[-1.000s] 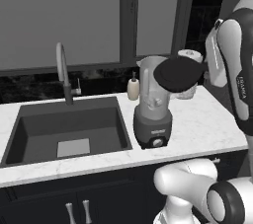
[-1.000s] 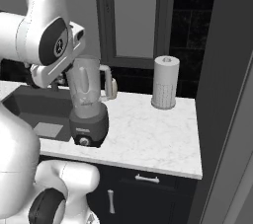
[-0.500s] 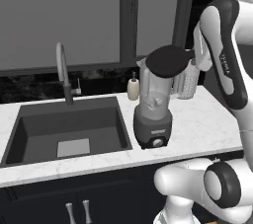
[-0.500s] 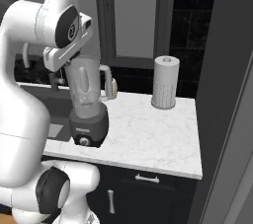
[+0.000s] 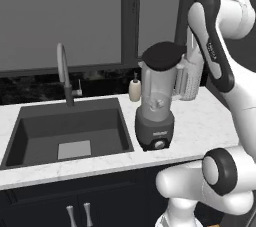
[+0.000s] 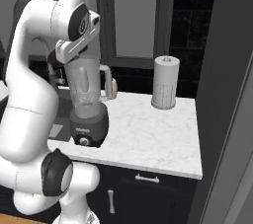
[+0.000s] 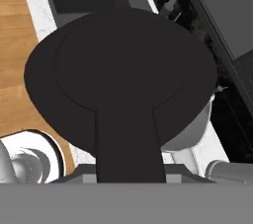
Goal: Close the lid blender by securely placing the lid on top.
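Now pincer (image 7: 129,168) pinches lid (image 5: 162,55) by its tab, six o'clock side; light, stiff, over blender (image 5: 156,103).

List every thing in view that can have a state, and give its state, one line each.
lid: held by the gripper, over the jar mouth, tilted; whether it is seated cannot be told.
blender: upright on the counter, jar looks empty.
gripper: shut on the lid's tab.
faucet: no water running.
sink: basin dry, a flat pale square on its bottom.
paper-towel roll: upright.
soap bottle: upright, beside the blender.
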### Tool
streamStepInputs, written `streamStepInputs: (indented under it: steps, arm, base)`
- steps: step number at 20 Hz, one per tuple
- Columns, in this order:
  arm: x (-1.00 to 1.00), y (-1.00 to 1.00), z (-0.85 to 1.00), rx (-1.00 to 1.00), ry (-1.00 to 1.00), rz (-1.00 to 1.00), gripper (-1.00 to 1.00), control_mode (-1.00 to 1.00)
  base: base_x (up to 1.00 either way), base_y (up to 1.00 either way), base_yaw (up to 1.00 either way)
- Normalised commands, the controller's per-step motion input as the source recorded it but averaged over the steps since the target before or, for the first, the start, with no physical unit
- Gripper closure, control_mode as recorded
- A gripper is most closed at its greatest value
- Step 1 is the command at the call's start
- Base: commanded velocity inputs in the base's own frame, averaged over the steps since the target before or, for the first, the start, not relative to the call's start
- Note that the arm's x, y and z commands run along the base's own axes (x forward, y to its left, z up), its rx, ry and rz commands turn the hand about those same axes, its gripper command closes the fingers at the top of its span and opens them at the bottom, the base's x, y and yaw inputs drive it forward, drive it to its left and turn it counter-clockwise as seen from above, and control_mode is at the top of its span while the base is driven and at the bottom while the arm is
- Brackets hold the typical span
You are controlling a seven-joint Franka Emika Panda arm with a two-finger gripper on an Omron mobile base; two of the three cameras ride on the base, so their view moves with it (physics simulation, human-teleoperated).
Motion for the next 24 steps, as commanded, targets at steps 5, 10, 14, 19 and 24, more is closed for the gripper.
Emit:
streamStepInputs:
  steps: [5,10,14,19,24]
  arm:
    - [0.51,-0.10,0.00,0.04,0.00,-0.03,1.00,-1.00]
    - [0.52,-0.09,0.00,0.04,0.00,-0.04,1.00,-1.00]
    - [0.51,-0.03,0.00,0.04,0.00,-0.04,1.00,-1.00]
    - [0.48,0.00,0.00,0.04,0.00,-0.03,1.00,-1.00]
    - [0.23,-0.01,0.00,0.04,0.00,-0.01,1.00,-1.00]
  base:
    - [0.00,0.00,0.00]
    - [0.00,0.00,0.00]
    - [0.00,0.00,0.00]
    - [0.00,0.00,0.00]
    - [0.00,0.00,0.00]
